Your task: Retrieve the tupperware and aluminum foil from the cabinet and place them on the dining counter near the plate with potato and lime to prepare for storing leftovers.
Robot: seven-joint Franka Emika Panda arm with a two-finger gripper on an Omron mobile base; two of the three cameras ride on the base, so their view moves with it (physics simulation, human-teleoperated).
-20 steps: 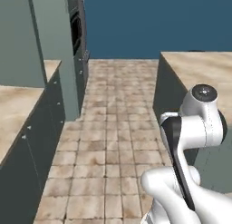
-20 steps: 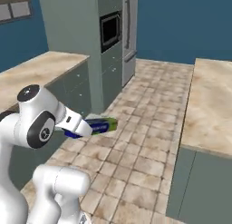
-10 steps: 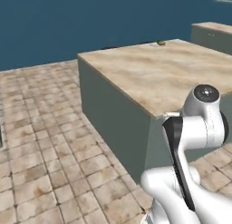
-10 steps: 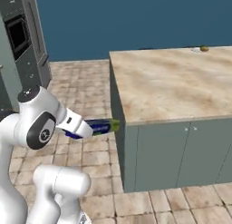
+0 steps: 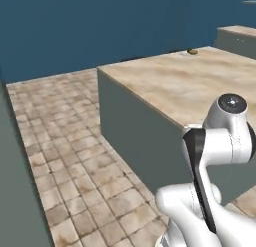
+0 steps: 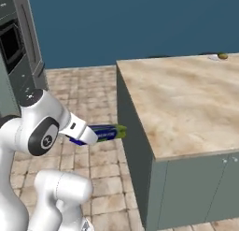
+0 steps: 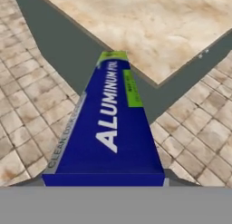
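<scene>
Aluminum foil (image 7: 110, 123) carton pinched lengthwise in the gripper (image 6: 91, 134) — pointing toward 12 o'clock at the marble bench (image 6: 186, 104) corner, above tan floor tiles (image 5: 65, 156).

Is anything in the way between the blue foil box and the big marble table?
Nothing visible blocks it. The long dark-blue aluminum foil carton is held above the tiled floor, pointing at the corner of the beige marble dining counter, whose near top is bare.

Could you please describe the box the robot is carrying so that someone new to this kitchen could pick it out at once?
Start at the big island with the beige marble top, the dining counter. Just off its near corner, above the tiled floor, the tool holds out the aluminum foil. It is a long narrow dark-blue carton with a yellow-green end and white lettering, the only blue thing there.
</scene>
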